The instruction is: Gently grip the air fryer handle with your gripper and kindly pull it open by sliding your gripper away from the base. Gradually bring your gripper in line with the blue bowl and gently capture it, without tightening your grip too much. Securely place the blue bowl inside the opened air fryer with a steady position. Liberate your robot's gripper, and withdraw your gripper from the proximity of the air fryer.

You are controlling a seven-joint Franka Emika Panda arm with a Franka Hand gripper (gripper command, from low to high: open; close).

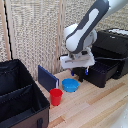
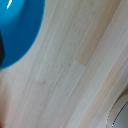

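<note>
Hovering just above the blue bowl (image 1: 70, 85), the gripper (image 1: 78, 73) hangs from the white arm; its fingers are spread; the bowl sits upright on the wooden worktop (image 1: 95, 107), apart from the air fryer (image 1: 111, 55), whose drawer stands pulled out; a red cup (image 1: 56, 96) stands beside the bowl, a dark-blue board (image 1: 47, 77) behind it, a black fabric case (image 1: 20, 97) at the exterior view's left edge.

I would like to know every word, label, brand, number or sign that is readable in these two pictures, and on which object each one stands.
None can be read in either view.
The air fryer: no legible label; too blurred to tell.
The blue bowl, red cup, dark-blue board and black fabric case: plain, no print visible.
The tool: no marking visible.
The wooden table: only wood grain.
</note>
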